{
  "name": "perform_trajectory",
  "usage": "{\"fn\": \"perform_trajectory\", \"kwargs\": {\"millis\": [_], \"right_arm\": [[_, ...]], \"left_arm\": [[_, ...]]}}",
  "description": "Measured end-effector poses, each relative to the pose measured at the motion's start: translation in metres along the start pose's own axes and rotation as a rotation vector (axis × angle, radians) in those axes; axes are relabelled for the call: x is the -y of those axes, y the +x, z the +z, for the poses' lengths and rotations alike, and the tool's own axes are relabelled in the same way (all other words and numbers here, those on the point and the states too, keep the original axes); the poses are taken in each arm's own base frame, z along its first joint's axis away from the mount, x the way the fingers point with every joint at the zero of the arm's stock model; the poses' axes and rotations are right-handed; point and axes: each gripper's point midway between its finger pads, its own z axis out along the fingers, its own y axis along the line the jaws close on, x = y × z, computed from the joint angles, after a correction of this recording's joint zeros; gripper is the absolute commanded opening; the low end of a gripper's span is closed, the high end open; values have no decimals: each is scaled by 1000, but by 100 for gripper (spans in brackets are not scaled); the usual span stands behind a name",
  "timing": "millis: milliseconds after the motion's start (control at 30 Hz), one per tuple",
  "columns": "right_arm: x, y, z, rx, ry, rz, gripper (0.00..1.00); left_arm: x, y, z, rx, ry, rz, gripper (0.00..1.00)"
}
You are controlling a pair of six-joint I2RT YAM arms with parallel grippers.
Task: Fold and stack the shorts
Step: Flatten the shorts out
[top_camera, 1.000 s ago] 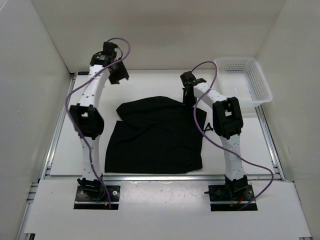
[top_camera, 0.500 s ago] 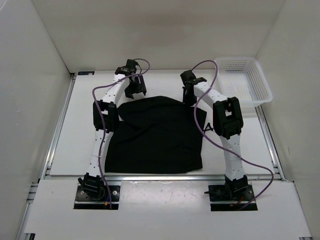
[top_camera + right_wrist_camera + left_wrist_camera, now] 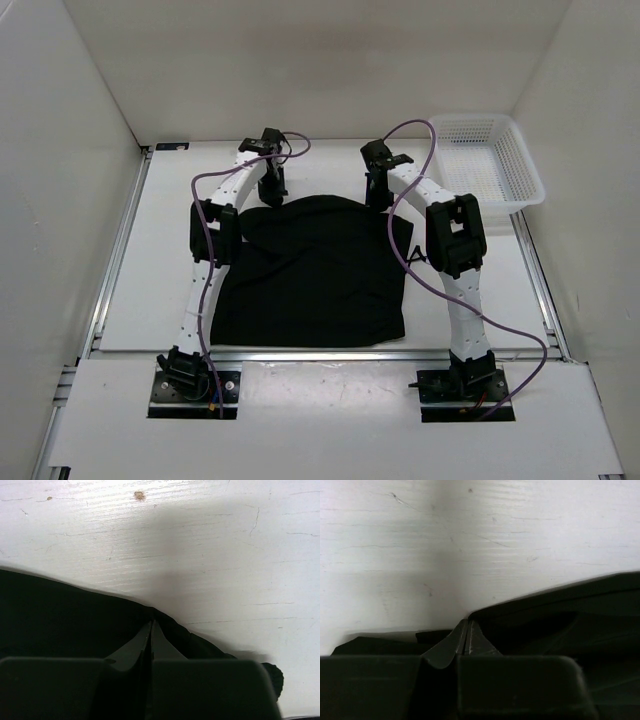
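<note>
Under left claw (image 3: 272,193), shorts (image 3: 310,270) edge obscured.

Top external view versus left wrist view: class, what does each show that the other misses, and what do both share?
Only top external: the whole shorts, the white basket, the right gripper. Only left wrist: the left gripper close up, shut on the shorts' edge, and scratches on the table. Both: shorts, table, left gripper.
</note>
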Motion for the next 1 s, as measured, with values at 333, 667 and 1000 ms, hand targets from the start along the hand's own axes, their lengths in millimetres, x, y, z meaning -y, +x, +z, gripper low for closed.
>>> {"fn": "perform_trajectory", "kwargs": {"millis": [333,667,1000], "right_arm": [[3,-11,-5,26,10,18,0],[-6,-54,-36,143,-39,50,0],[-4,-102,-63,262,-40,92,71]], "left_arm": [[13,-43,-48,172,64,-52,10],[13,-113,-168,487,229,-159,10],[19,-147,-142,545,282,-216,97]]}}
